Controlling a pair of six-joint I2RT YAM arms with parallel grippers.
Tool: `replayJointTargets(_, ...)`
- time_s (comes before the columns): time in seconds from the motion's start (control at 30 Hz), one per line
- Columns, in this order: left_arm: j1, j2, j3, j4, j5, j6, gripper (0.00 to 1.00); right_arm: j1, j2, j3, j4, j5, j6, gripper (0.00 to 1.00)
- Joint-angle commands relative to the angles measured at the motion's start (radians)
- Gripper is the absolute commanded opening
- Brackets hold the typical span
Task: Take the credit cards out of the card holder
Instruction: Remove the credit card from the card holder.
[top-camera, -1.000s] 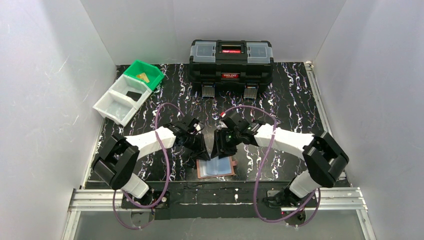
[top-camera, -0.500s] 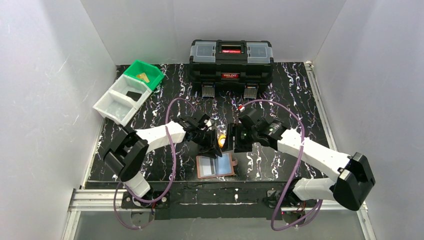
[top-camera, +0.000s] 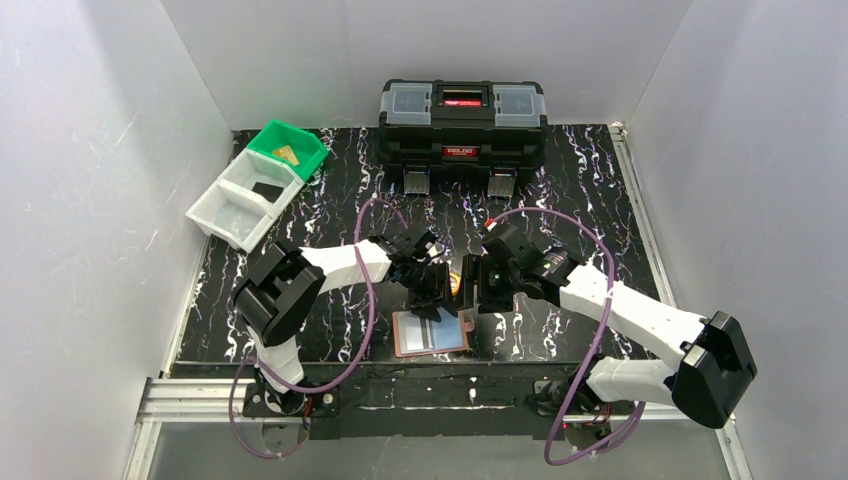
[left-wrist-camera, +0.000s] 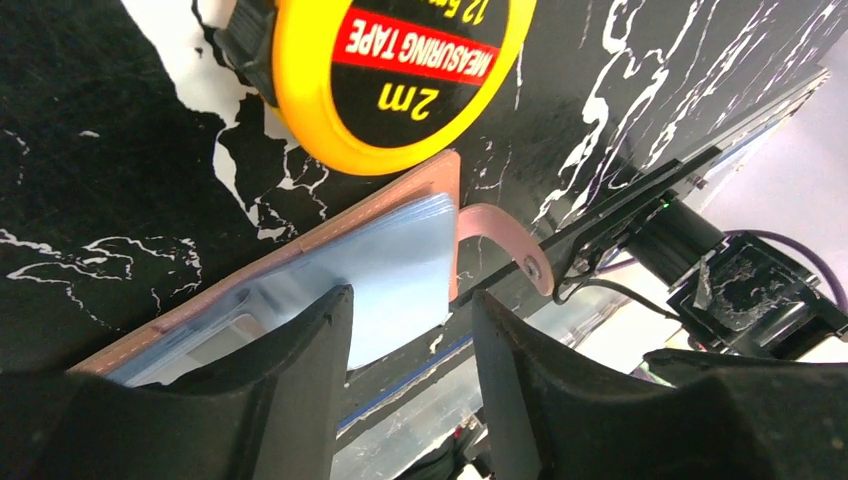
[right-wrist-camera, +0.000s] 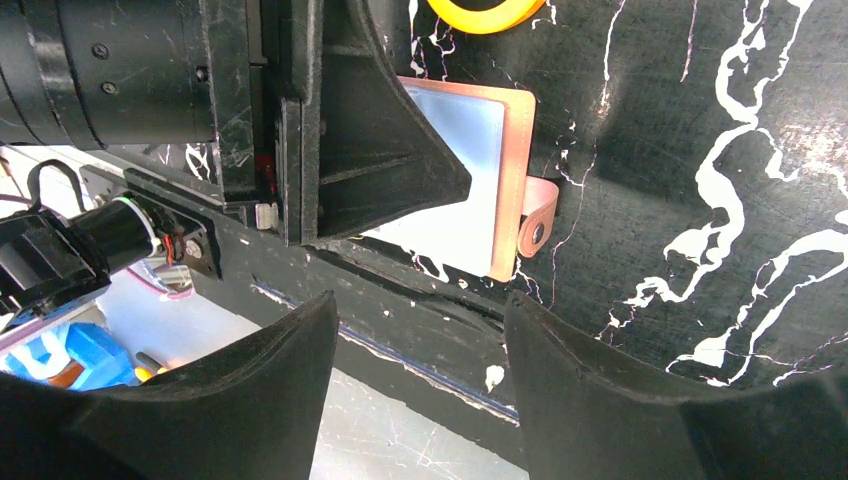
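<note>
Tan card holder (top-camera: 438, 336) partly hidden by left jaws.

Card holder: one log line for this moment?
card holder: open flat, sleeves up | left claw: open, empty, over holder | right claw: open, empty | tape measure: at holder's far edge

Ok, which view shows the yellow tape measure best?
Left wrist: the tape measure fills the top of the frame, label readable. Right wrist catches only its lower edge; the top camera shows just a yellow sliver.
</note>
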Motion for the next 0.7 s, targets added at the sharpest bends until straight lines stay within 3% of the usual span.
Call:
replayJointTargets(0.0,-0.004,-0.028,0.058,-0.045,-0.001,0.023,0.49,-0.003,0.006,0.004,0.011,-0.002,0.008,0.69)
replayJointTargets(0.3,0.022,-0.146,0.078,-0.168,-0.076,0.074,0.53,-0.003,0.030,0.001,0.067,-0.065,0.018,0.67)
replayJointTargets(0.67,0.132,-0.369,-0.109,-0.302,-0.134,0.133,0.31,0.013,0.159,-0.022,0.276,-0.231,0.054,0.54)
